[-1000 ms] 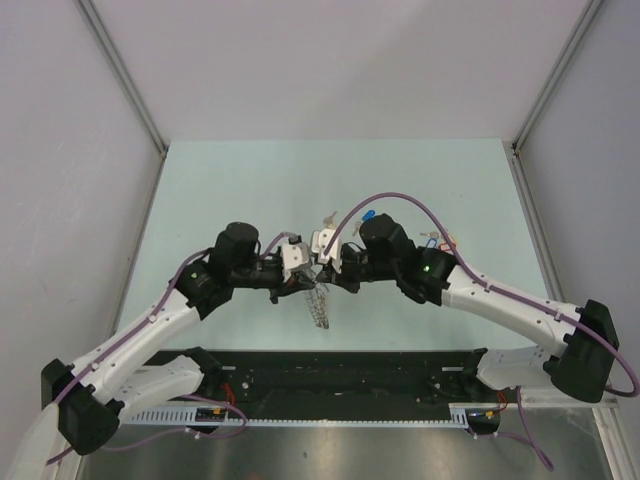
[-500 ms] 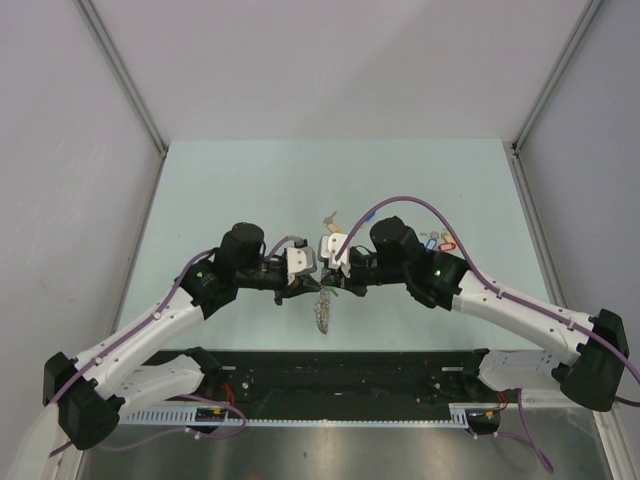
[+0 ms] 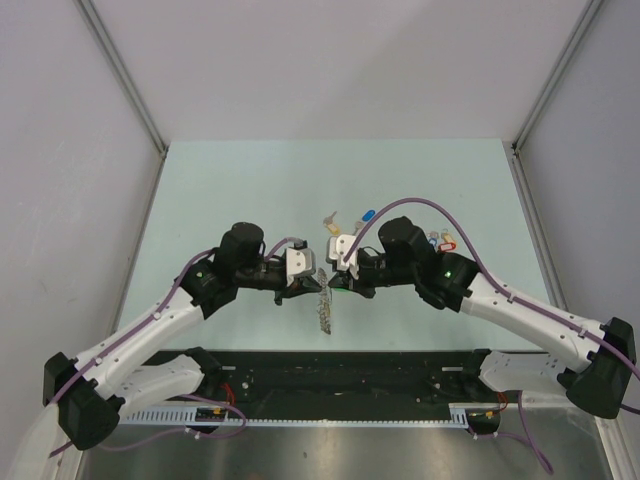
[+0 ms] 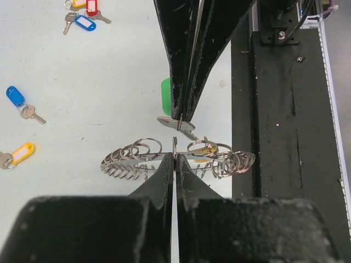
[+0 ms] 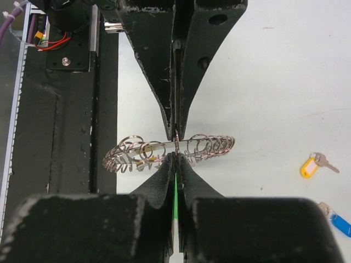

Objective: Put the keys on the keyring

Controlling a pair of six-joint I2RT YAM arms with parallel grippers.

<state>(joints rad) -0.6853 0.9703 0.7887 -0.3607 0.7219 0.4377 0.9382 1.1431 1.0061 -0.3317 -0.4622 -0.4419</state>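
The keyring [image 3: 322,308], a wire ring fringed with many small silver loops, hangs edge-on between both grippers above the table. My left gripper [image 4: 174,156] is shut on its wire; a yellow tag [image 4: 205,149] hangs on the ring. My right gripper [image 5: 176,156] is shut on a green-tagged key [image 4: 165,96], whose silver blade [image 4: 178,125] sits just above the ring wire. In the top view the left gripper [image 3: 312,277] and right gripper [image 3: 333,278] meet tip to tip. Whether the blade touches the keyring [image 5: 170,149] I cannot tell.
Loose keys lie on the pale table: a blue-tagged one [image 3: 368,213] and a yellow-tagged one [image 3: 330,217] behind the grippers, a red and blue bunch [image 3: 440,240] at the right. The black base rail [image 3: 340,375] runs along the near edge.
Both grippers have shifted slightly to the right and the right arm's elbow has swung right. The keyring still hangs between them.
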